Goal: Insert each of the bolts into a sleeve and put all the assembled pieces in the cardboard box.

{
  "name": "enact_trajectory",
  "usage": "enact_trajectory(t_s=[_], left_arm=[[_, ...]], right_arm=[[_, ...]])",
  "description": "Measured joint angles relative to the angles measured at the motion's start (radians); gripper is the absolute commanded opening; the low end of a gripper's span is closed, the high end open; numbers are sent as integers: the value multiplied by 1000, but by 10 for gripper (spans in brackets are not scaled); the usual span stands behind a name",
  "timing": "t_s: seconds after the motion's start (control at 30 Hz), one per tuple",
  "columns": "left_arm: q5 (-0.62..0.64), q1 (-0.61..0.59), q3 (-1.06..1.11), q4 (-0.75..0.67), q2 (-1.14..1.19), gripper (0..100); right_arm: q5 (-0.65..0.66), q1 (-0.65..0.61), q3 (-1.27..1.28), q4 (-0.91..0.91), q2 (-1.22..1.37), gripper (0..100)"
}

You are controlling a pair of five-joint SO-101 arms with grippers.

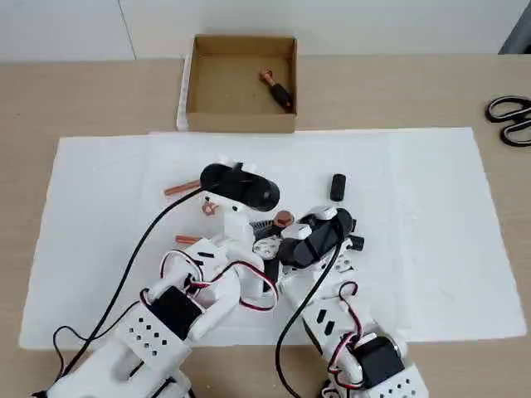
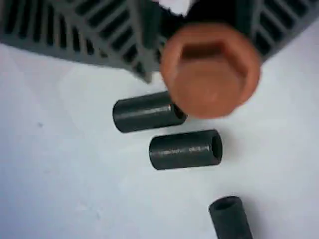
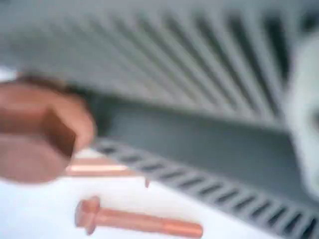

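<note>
**Bolt** [image 2: 209,69]: head-up, clamped in your left tool [image 1: 270,225] at mid-sheet, with three loose sleeves [image 2: 184,149] lying beyond it.
**Right tool** [image 1: 300,235]: close beside the left; you cannot tell its grip.
**Risk:** the tools crowd each other, so lowering may skew the bolt or set a sleeve rolling.
**Room:** the white sheet [image 1: 431,249] lies open to the right. Loose bolts [image 1: 181,189] lie left. The cardboard box [image 1: 241,123] is far, with one assembled piece [image 1: 278,87] inside.

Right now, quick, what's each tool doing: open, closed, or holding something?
Left tool: closed on a copper bolt.
Right tool: cannot be told.
</note>
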Motion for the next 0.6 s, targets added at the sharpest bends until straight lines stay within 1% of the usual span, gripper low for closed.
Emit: enact_trajectory(t_s=[0.27, 0.47, 0.6], left_arm=[[-9, 0, -2, 55, -12, 159], [-9, 2, -38, 127, -20, 254], [-2, -17, -49, 157, -20, 278]], right_arm=[[0, -5, 2, 2, 2, 4], [0, -5, 3, 2, 2, 4], [-2, -2, 2, 2, 2, 4]])
